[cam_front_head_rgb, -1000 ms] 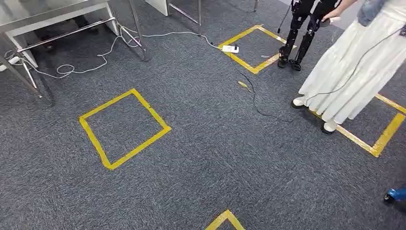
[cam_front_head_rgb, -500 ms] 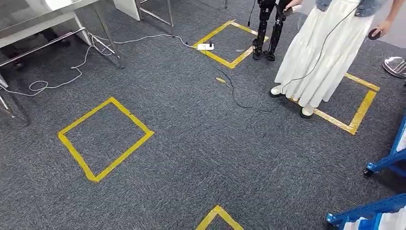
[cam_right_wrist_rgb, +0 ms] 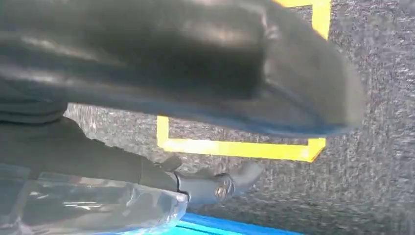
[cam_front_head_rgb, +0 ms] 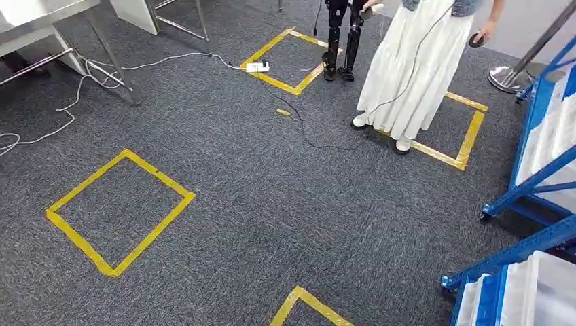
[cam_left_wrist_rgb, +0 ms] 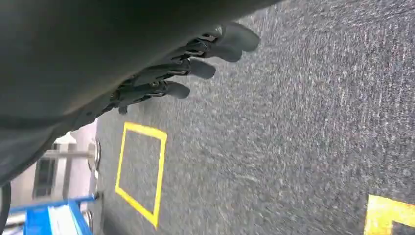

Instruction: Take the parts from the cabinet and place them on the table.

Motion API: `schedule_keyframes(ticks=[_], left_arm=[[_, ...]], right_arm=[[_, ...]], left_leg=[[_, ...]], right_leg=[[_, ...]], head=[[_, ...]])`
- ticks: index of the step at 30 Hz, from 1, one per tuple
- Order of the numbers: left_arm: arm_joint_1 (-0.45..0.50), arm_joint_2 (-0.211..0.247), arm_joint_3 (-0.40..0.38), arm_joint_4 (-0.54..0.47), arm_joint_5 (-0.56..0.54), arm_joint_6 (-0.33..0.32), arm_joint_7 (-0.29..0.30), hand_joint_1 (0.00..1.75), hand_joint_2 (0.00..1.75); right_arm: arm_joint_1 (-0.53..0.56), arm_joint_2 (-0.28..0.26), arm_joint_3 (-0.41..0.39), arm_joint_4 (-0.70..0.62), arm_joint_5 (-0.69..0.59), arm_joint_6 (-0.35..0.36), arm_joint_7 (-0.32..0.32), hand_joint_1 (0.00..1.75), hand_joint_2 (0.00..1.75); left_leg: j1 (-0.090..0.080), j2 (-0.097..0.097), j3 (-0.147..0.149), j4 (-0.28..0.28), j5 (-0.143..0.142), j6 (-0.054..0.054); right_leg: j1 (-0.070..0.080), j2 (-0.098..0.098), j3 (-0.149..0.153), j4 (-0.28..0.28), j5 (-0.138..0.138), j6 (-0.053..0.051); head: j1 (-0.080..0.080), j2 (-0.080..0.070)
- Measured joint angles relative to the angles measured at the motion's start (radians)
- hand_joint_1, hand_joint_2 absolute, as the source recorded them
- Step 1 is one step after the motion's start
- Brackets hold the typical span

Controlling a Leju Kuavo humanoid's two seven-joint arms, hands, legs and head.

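Note:
The blue cabinet rack [cam_front_head_rgb: 523,190] with white bins stands at the right edge of the head view; a second blue section [cam_front_head_rgb: 509,255] is at the lower right. A steel table [cam_front_head_rgb: 41,13] is at the far upper left. No parts can be made out. My left hand [cam_left_wrist_rgb: 195,63] hangs over the grey carpet with its dark fingers stretched out and nothing in them. My right hand [cam_right_wrist_rgb: 215,186] also hangs low, thumb stretched out and holding nothing, beside a blue edge [cam_right_wrist_rgb: 235,227].
A person in a long white skirt [cam_front_head_rgb: 414,68] stands ahead on a yellow taped square, with a cable [cam_front_head_rgb: 306,136] that hangs from her jacket and trails across the floor. Black robot legs [cam_front_head_rgb: 339,41], a power strip [cam_front_head_rgb: 257,66], a stanchion base [cam_front_head_rgb: 506,78] and another taped square [cam_front_head_rgb: 119,210] are around.
The camera has swung to the right: the whole floor scene slid left, the table moved toward the left edge, and the blue rack came into view on the right.

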Motion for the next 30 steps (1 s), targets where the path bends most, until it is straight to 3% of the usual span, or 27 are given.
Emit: schedule_keyframes(ticks=[1, 2, 4, 5, 6, 7, 9, 10, 11, 13, 14, 16, 17, 18, 20, 21, 22, 24, 26, 27, 28, 29, 30], left_arm=[[0.000, 0.000, 0.000, 0.000, -0.001, 0.002, 0.000, 0.00, 0.00], [-0.001, 0.000, 0.000, 0.000, -0.002, 0.005, 0.000, 0.00, 0.00], [-0.002, -0.002, 0.000, 0.000, -0.002, 0.006, 0.000, 0.00, 0.00], [-0.003, -0.002, 0.000, 0.000, -0.002, 0.006, 0.000, 0.00, 0.00], [-0.002, -0.003, 0.000, 0.000, -0.002, 0.008, 0.000, 0.00, 0.00], [-0.003, -0.003, 0.000, 0.000, -0.002, 0.008, -0.001, 0.00, 0.00], [-0.004, -0.004, 0.000, 0.000, -0.002, 0.008, -0.001, 0.00, 0.00], [-0.004, -0.004, 0.000, 0.000, -0.002, 0.009, -0.001, 0.00, 0.00], [-0.004, -0.003, 0.000, 0.000, -0.003, 0.010, -0.001, 0.00, 0.00], [-0.003, -0.003, 0.000, 0.000, -0.003, 0.015, -0.003, 0.00, 0.00], [-0.002, -0.003, 0.000, 0.000, -0.003, 0.016, -0.004, 0.00, 0.00], [0.000, -0.004, 0.000, 0.000, -0.007, 0.022, -0.021, 0.00, 0.00], [0.001, -0.004, 0.000, 0.000, -0.012, 0.026, -0.035, 0.00, 0.00], [0.001, -0.004, 0.000, 0.000, -0.012, 0.029, -0.044, 0.00, 0.00], [0.001, -0.004, 0.000, 0.000, -0.012, 0.034, -0.054, 0.00, 0.00], [0.001, -0.004, 0.000, 0.000, -0.012, 0.034, -0.055, 0.00, 0.00], [0.001, -0.004, 0.000, 0.000, -0.011, 0.033, -0.055, 0.00, 0.00], [0.000, -0.004, 0.000, 0.000, -0.002, 0.030, -0.051, 0.00, 0.00], [-0.002, -0.004, 0.000, 0.000, 0.009, 0.032, -0.045, 0.00, 0.00], [-0.002, -0.006, 0.001, 0.000, 0.011, 0.034, -0.044, 0.00, 0.00], [-0.003, -0.006, 0.002, 0.000, 0.016, 0.037, -0.043, 0.00, 0.00], [-0.004, -0.006, 0.003, 0.000, 0.021, 0.041, -0.042, 0.00, 0.00], [-0.003, -0.005, 0.007, 0.000, 0.023, 0.045, -0.041, 0.00, 0.00]], right_arm=[[0.002, 0.000, 0.000, 0.000, 0.000, 0.000, 0.000, 0.00, 0.00], [0.004, 0.000, 0.000, 0.000, 0.000, 0.000, -0.001, 0.00, 0.00], [0.003, -0.002, 0.000, 0.000, 0.000, 0.001, -0.002, 0.00, 0.00], [0.001, -0.002, 0.000, 0.000, 0.000, 0.001, -0.002, 0.00, 0.00], [-0.003, -0.001, 0.000, 0.000, 0.000, 0.002, -0.002, 0.00, 0.00], [-0.002, -0.002, 0.000, 0.000, 0.000, 0.002, -0.002, 0.00, 0.00], [-0.001, -0.002, 0.000, 0.000, 0.000, 0.002, -0.002, 0.00, 0.00], [0.001, -0.003, 0.000, 0.000, 0.000, 0.002, -0.002, 0.00, 0.00], [0.001, -0.002, 0.000, 0.000, 0.000, 0.002, -0.002, 0.00, 0.00], [0.000, -0.002, 0.000, 0.000, 0.000, 0.002, -0.003, 0.00, 0.00], [-0.001, -0.001, 0.000, 0.000, 0.003, 0.002, -0.003, 0.00, 0.00], [-0.001, -0.002, 0.000, 0.000, 0.007, 0.005, -0.002, 0.00, 0.00], [0.000, -0.003, 0.000, 0.000, 0.009, 0.005, -0.001, 0.00, 0.00], [0.002, -0.003, 0.000, 0.000, 0.009, 0.005, 0.000, 0.00, 0.00], [0.001, -0.004, 0.000, 0.000, 0.003, 0.003, 0.001, 0.00, 0.00], [0.001, -0.003, 0.000, 0.000, -0.001, 0.002, 0.001, 0.00, 0.00], [-0.001, -0.003, -0.001, 0.000, -0.002, 0.001, 0.002, 0.00, 0.00], [-0.002, -0.003, -0.001, 0.000, -0.002, -0.001, 0.002, 0.00, 0.00], [0.004, -0.003, -0.001, 0.000, -0.002, -0.002, 0.002, 0.00, 0.00], [0.005, -0.003, -0.001, 0.000, -0.002, -0.003, 0.002, 0.00, 0.00], [0.004, -0.005, -0.001, 0.000, -0.002, -0.003, 0.002, 0.00, 0.00], [0.000, -0.006, -0.001, 0.000, -0.002, -0.003, 0.002, 0.00, 0.00], [-0.002, -0.006, -0.001, 0.000, -0.002, -0.003, 0.002, 0.00, 0.00]], left_leg=[[-0.001, 0.008, 0.001, 0.000, 0.000, 0.000], [-0.001, 0.018, 0.002, 0.000, -0.001, -0.001], [-0.001, 0.034, 0.006, 0.000, -0.002, -0.004], [-0.005, 0.041, 0.009, 0.002, -0.003, -0.008], [-0.012, 0.048, 0.008, 0.003, -0.008, -0.017], [-0.014, 0.053, 0.008, 0.005, -0.008, -0.023], [-0.012, 0.059, 0.009, 0.005, -0.007, -0.025], [-0.009, 0.068, 0.009, 0.006, -0.006, -0.031], [-0.002, 0.062, 0.003, 0.015, -0.018, -0.039], [0.004, 0.003, -0.029, 0.102, -0.086, -0.046], [0.006, -0.013, -0.061, 0.176, -0.127, -0.049], [0.006, -0.022, -0.130, 0.326, -0.186, -0.054], [0.007, -0.023, -0.144, 0.354, -0.185, -0.054], [0.008, -0.024, -0.134, 0.327, -0.155, -0.053], [0.014, -0.034, -0.061, 0.168, -0.055, -0.051], [0.019, -0.064, -0.022, 0.077, -0.007, -0.049], [0.021, -0.106, -0.014, 0.053, -0.016, -0.049], [0.016, -0.088, -0.019, 0.044, -0.021, -0.045], [0.012, -0.074, -0.019, 0.036, -0.014, -0.034], [0.021, -0.057, -0.014, 0.020, -0.004, -0.021], [0.015, -0.052, -0.013, 0.018, -0.002, -0.015], [0.013, -0.040, -0.017, 0.018, 0.001, -0.010], [0.010, -0.026, -0.021, 0.019, 0.003, -0.007]], right_leg=[[-0.001, -0.002, 0.000, 0.008, 0.003, 0.006], [-0.004, -0.004, 0.027, -0.035, 0.023, 0.017], [-0.006, -0.026, 0.138, -0.235, 0.092, 0.036], [-0.006, -0.071, 0.189, -0.328, 0.109, 0.033], [0.004, -0.075, 0.197, -0.333, 0.112, 0.022], [0.003, -0.059, 0.190, -0.334, 0.114, 0.011], [0.004, -0.051, 0.187, -0.334, 0.116, 0.008], [0.002, -0.042, 0.184, -0.335, 0.120, 0.001], [-0.017, -0.030, 0.190, -0.341, 0.125, -0.008], [-0.012, -0.020, 0.188, -0.341, 0.130, -0.022], [-0.012, -0.014, 0.186, -0.341, 0.130, -0.022], [-0.007, 0.004, 0.183, -0.340, 0.132, -0.025], [-0.006, 0.013, 0.183, -0.339, 0.132, -0.025], [-0.006, 0.025, 0.184, -0.337, 0.131, -0.024], [-0.006, 0.049, 0.187, -0.333, 0.131, -0.024], [-0.006, 0.060, 0.184, -0.331, 0.131, -0.023], [0.001, 0.068, 0.178, -0.327, 0.132, -0.021], [-0.001, 0.084, 0.156, -0.319, 0.137, -0.013], [-0.003, 0.100, 0.151, -0.328, 0.147, 0.004], [0.001, 0.074, 0.140, -0.313, 0.136, 0.007], [0.004, 0.033, 0.120, -0.276, 0.113, 0.002], [0.002, 0.012, 0.080, -0.197, 0.074, -0.006], [0.000, 0.003, 0.030, -0.094, 0.034, -0.011]], head=[[0.000, 0.000], [0.001, 0.000], [0.000, 0.000], [0.002, 0.000], [0.001, 0.000], [-0.004, 0.000], [-0.003, 0.000], [-0.003, 0.000], [-0.002, 0.000], [-0.008, 0.000], [-0.007, 0.000], [-0.008, 0.000], [-0.007, 0.000], [-0.008, 0.000], [-0.008, 0.000], [-0.008, 0.000], [-0.006, 0.000], [-0.010, 0.000], [-0.009, 0.000], [-0.006, 0.000], [-0.005, 0.000], [-0.002, 0.000], [-0.001, 0.000]])
